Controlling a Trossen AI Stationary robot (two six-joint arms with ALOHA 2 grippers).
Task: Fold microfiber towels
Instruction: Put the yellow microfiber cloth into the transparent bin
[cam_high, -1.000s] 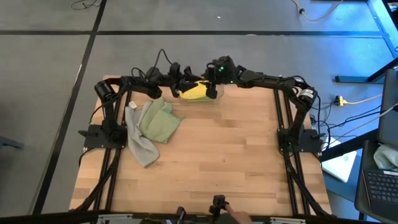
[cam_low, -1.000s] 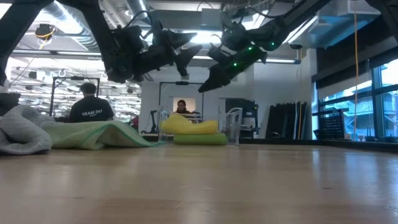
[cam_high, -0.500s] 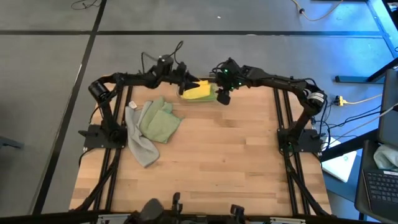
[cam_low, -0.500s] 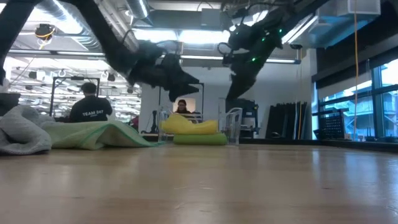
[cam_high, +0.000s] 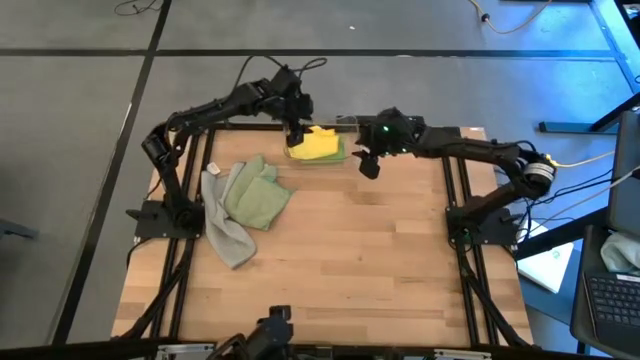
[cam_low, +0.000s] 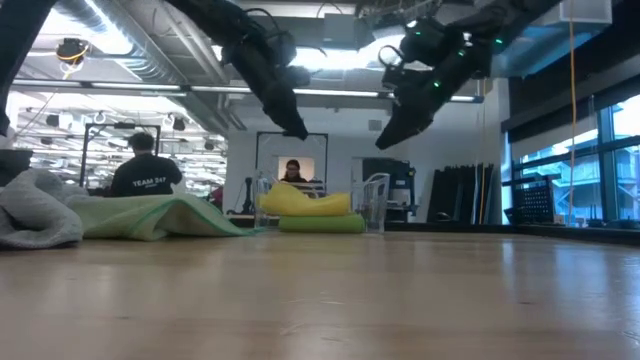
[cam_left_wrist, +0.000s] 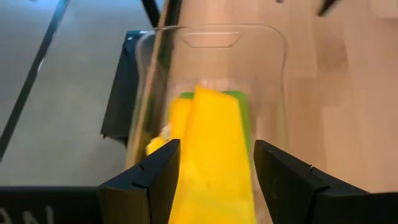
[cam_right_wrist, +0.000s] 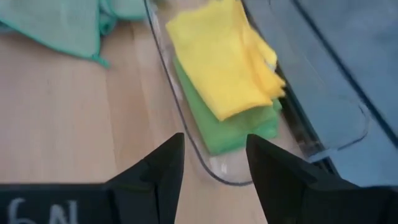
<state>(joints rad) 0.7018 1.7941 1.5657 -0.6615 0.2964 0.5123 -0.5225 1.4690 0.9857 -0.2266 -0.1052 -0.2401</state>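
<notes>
The microfiber towels lie in two groups from where I sit: nearest me, toward the table's left edge, the grey towel (cam_high: 226, 232) sprawls in a long crumpled strip with the pale sage towel (cam_high: 256, 196) bunched against its inner side, both unfolded; farther back, at the far edge, the yellow towel (cam_high: 316, 144) sits folded on top of the bright green towel (cam_high: 336, 155) inside the clear bin (cam_right_wrist: 336, 127). So I judge two done and two left. The left gripper (cam_high: 296, 128) hangs over the bin's left end, fingers parted and empty, looking down at a slant on the yellow fold. The right gripper (cam_high: 368, 165) hovers just off the bin's right end, fingers also parted with nothing between them. The coming pick turns on this: the loose pair lies toward me and to the left of both sets of jaws, well apart from the right arm, and the grey strip's long axis runs roughly from the far side toward me, so the left arm is the nearer one to reach it. In the low view a person beyond the table wears a dark shirt (cam_low: 144, 180) with "TEAM" on the back; the rest I cannot read.
</notes>
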